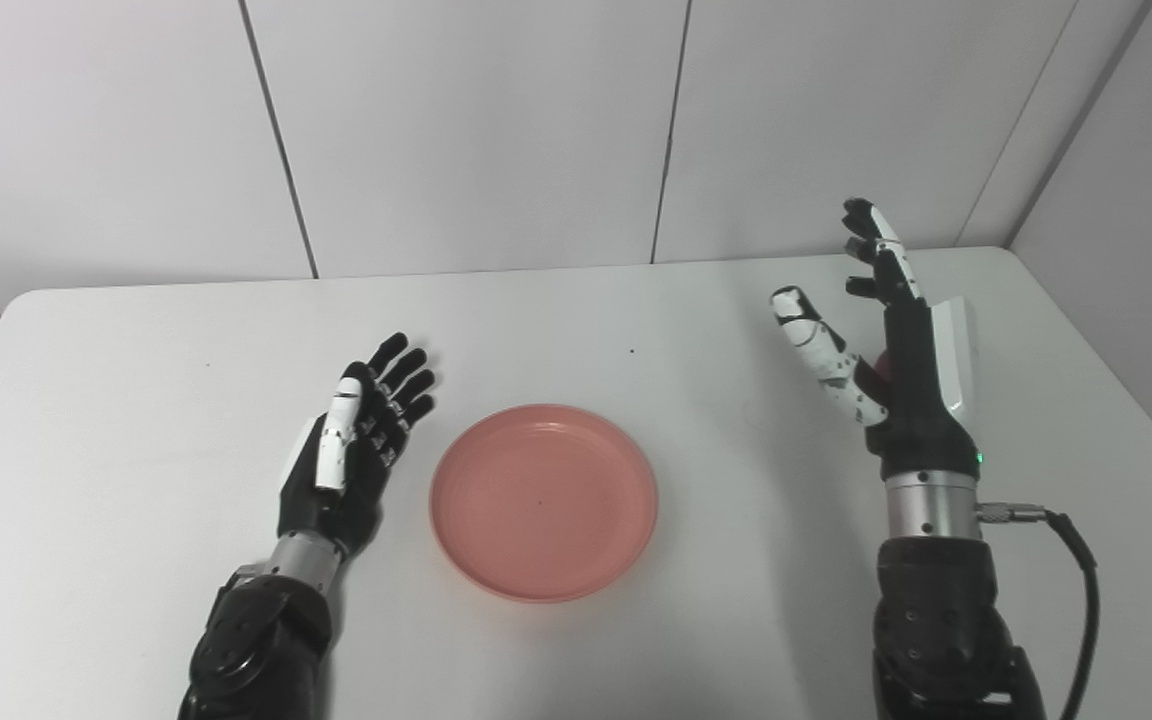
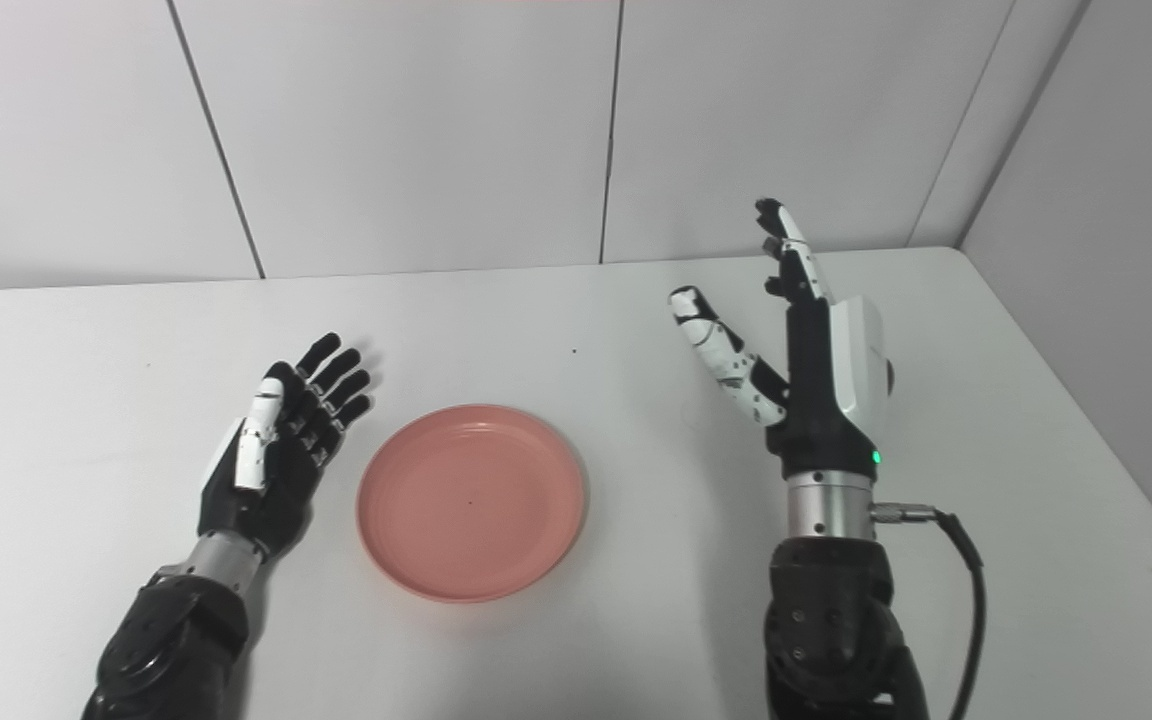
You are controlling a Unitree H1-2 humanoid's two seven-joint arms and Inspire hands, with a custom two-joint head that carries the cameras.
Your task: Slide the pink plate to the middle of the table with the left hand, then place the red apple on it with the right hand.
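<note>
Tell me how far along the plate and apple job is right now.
The pink plate already sits near the middle of the table, empty, and the left hand rests open just beside it, not touching. The right hand is open and raised on the right; only a sliver of red shows behind its palm, likely the red apple. Grasping the apple and placing it remain.

The plate (image 1: 543,500) was plain salmon pink. The table (image 1: 136,400) was white. Both hands, left hand (image 1: 351,440) and right hand (image 1: 886,340), were black with white panels.
</note>
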